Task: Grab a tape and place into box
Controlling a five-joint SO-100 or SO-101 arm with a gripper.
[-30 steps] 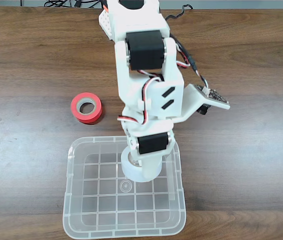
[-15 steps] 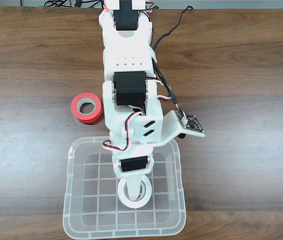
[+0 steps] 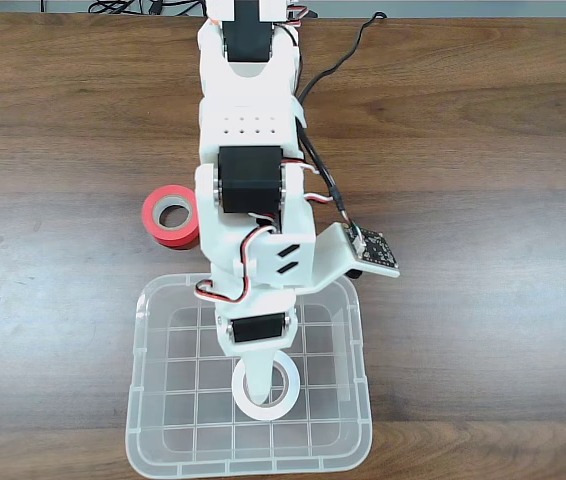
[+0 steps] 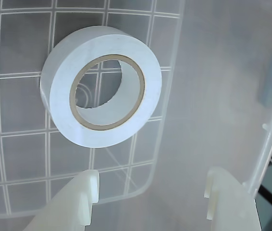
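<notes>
Tape (image 4: 101,85) lying flat on the grid floor of the box (image 3: 143,420), gripper (image 4: 150,192) hanging above with jaws parted and empty; risk on retreat: a fingertip (image 3: 259,385) over the ring snagging it or clipping the box wall

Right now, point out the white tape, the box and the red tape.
white tape (image 4: 61,91): wrist view, flat white face of the roll.
box (image 3: 139,395): fixed view, left rim of the clear bin.
red tape (image 3: 153,222): fixed view, left outer edge of the roll.
</notes>
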